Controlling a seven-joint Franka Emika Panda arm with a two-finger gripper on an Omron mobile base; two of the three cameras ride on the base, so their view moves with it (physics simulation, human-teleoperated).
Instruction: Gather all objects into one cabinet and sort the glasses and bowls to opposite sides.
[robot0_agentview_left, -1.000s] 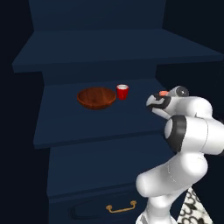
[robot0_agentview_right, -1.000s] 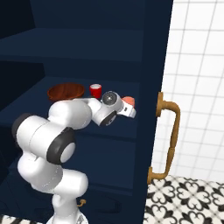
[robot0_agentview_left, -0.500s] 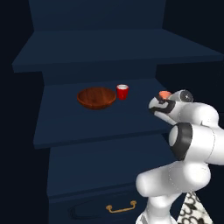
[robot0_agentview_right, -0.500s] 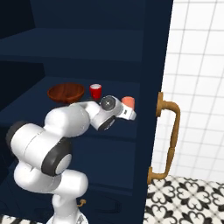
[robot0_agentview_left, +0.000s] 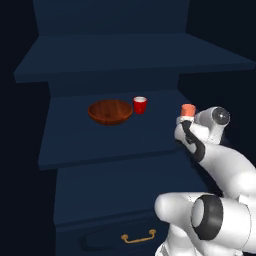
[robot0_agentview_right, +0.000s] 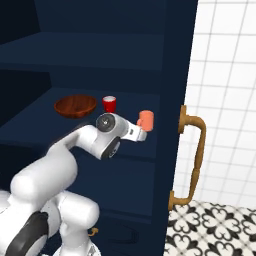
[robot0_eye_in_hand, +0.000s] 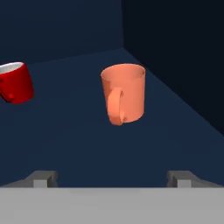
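On the middle shelf of the navy cabinet (robot0_agentview_left: 100, 145) stand the wooden bowl (robot0_agentview_left: 110, 111) and, just to its right, the red cup (robot0_agentview_left: 140, 105). The salmon-orange cup (robot0_agentview_left: 187, 110) stands upright at the shelf's right end, close to the side wall. My gripper (robot0_agentview_left: 186, 129) is open just in front of that cup and holds nothing. In the hand view the salmon cup (robot0_eye_in_hand: 124, 92) sits ahead of the spread fingertips (robot0_eye_in_hand: 43, 177), its handle turned toward me, with the red cup (robot0_eye_in_hand: 15, 82) at the left. From the right side I see the bowl (robot0_agentview_right: 75, 105), red cup (robot0_agentview_right: 109, 103), salmon cup (robot0_agentview_right: 145, 120) and gripper (robot0_agentview_right: 141, 133).
The open cabinet door (robot0_agentview_right: 175, 75) with a tall brass handle (robot0_agentview_right: 197, 160) stands close to the right of the hand. An upper shelf (robot0_agentview_left: 125, 55) overhangs the work shelf. Below is a drawer with a brass pull (robot0_agentview_left: 137, 236). A white tiled wall (robot0_agentview_right: 225, 75) lies beyond the door.
The hand has drawn back a little from the salmon cup, and the arm's elbow has swung lower and nearer the cameras. The cups and bowl have stayed in place.
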